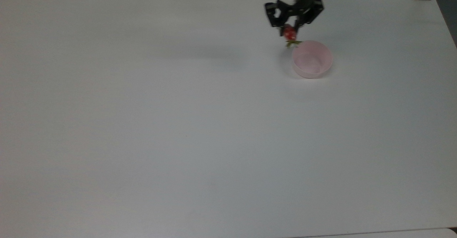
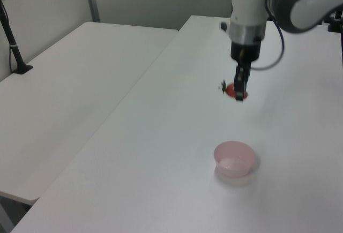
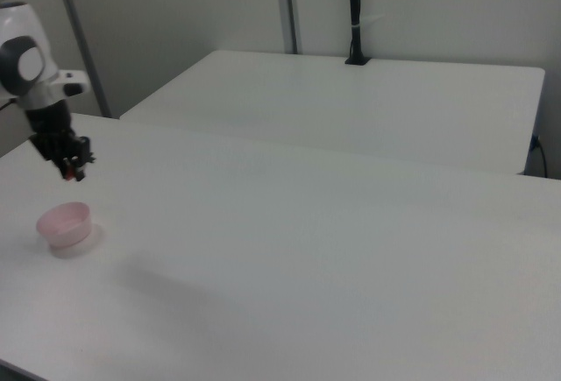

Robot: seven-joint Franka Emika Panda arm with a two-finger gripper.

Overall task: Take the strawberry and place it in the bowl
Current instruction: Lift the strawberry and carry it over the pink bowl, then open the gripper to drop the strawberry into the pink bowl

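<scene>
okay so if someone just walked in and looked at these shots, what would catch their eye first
Probably the red strawberry, pinched in the gripper and hanging in the air toward the top view's upper right. Just below it in the top view sits the pale pink bowl, with nothing in it, on the wide white table.
</scene>
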